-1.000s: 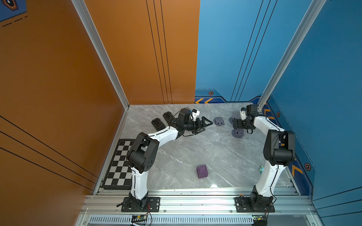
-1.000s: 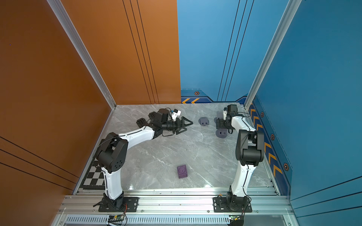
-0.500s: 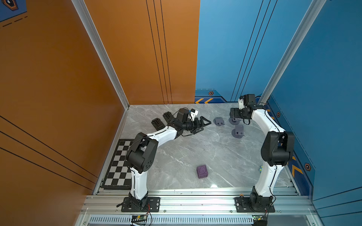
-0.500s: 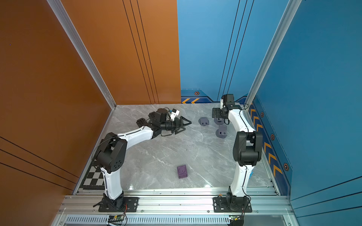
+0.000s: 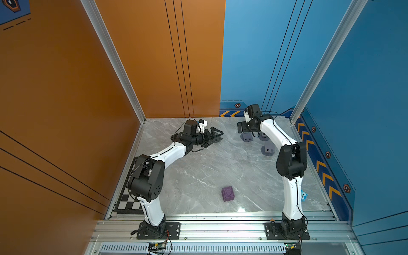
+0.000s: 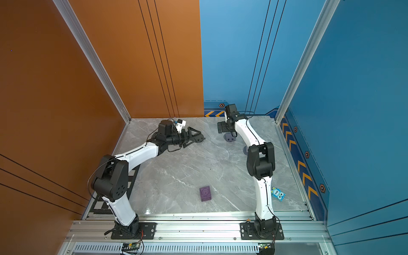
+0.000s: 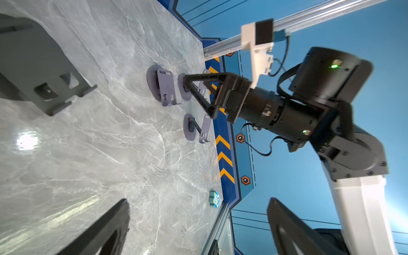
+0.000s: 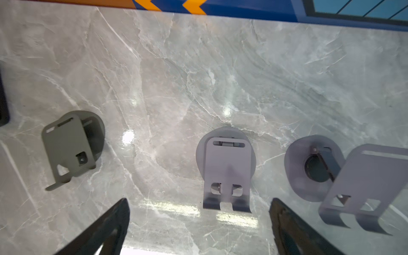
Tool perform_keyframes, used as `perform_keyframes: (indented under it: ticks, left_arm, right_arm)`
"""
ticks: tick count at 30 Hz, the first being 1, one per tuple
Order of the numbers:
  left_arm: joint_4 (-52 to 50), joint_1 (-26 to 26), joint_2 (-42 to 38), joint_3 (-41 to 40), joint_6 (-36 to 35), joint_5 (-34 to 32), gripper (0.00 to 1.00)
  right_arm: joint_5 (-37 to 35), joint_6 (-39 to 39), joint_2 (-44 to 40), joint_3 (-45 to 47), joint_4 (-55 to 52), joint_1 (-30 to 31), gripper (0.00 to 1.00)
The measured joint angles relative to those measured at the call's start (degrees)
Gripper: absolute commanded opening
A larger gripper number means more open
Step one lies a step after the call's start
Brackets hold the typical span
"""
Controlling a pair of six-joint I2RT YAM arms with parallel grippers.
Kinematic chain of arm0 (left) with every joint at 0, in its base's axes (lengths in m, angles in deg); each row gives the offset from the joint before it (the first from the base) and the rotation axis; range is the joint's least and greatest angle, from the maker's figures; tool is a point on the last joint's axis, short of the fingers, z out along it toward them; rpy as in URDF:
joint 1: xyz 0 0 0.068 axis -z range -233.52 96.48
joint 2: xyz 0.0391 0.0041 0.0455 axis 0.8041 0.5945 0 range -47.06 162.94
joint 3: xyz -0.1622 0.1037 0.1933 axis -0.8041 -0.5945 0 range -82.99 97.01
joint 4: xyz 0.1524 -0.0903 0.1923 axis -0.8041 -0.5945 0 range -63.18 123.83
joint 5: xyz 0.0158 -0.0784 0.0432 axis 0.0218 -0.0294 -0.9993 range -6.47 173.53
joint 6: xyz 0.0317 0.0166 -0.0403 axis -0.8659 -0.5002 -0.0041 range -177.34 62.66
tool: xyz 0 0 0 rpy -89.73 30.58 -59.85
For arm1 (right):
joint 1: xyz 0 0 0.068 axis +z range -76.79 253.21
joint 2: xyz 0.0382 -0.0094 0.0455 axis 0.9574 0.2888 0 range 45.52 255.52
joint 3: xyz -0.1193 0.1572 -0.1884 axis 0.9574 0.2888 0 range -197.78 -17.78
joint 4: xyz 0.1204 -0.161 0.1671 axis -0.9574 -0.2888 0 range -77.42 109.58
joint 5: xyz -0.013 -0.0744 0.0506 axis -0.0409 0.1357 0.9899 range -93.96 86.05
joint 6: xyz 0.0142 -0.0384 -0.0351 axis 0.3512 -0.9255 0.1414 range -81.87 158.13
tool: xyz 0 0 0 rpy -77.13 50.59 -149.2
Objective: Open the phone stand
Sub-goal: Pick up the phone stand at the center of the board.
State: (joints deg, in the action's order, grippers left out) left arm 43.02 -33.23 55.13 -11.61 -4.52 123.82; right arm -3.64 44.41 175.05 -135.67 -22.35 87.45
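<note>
One flat phone stand lies at 1 o'clock on the table. Wide, empty right gripper should pinch its plate, lifting slowly.

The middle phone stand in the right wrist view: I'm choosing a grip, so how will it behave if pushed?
The phone stand looks thin and rigid, so probably stiff and light. Its round base lies flat on the glossy table, so it would likely slide rather than tip.
</note>
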Motion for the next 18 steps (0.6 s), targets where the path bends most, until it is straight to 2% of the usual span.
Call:
perform_keyframes:
  ticks: [6,18]
  left_arm:
    - [-12.63,-0.31,-0.50,4.37,-6.97,-2.75,0.98]
    - [-18.05,0.37,-0.37,4.42,-8.94,-3.96,0.98]
  right_arm:
    - [-2.25,1.14,7.23,-5.27,-3.10,0.46,1.00]
    - [-5.16,2.69,10.45,-10.01,-5.66,0.63,1.00]
